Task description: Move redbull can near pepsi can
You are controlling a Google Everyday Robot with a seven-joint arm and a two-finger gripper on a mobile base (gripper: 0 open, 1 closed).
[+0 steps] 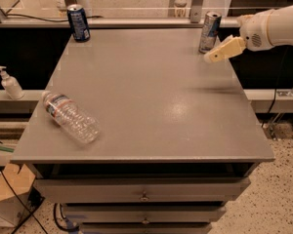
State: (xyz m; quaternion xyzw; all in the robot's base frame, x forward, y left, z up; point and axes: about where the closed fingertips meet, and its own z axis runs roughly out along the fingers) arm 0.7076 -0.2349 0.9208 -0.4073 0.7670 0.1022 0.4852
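Observation:
The redbull can is slim and silver with blue panels, standing upright at the far right corner of the grey table. The pepsi can is wider and dark blue, standing upright at the far left corner. My gripper comes in from the right on a white arm, with its cream fingers pointing left and down, just to the right of and slightly in front of the redbull can, apart from it.
A clear plastic water bottle lies on its side near the table's front left. A white pump bottle stands on a ledge to the left. Drawers sit below the tabletop. A rail runs behind the table.

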